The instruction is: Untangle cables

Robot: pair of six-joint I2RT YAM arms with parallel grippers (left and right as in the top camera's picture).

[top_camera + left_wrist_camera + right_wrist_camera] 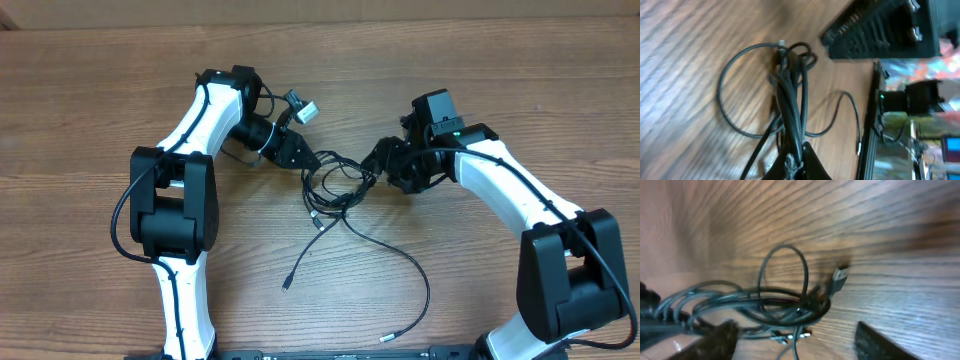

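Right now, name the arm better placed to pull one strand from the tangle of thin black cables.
Right. The right tool stands open beside the tangle of thin black cables, free to take a strand. The left tool is shut on the bundle, so it probably serves best as anchor.

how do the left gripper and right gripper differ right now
The left gripper is shut on the cables; the right gripper has its jaws wide apart and clamps nothing. In the overhead view, the left gripper sits at the left side of the tangle and the right gripper at its right side. Both point inward at the same tangle.
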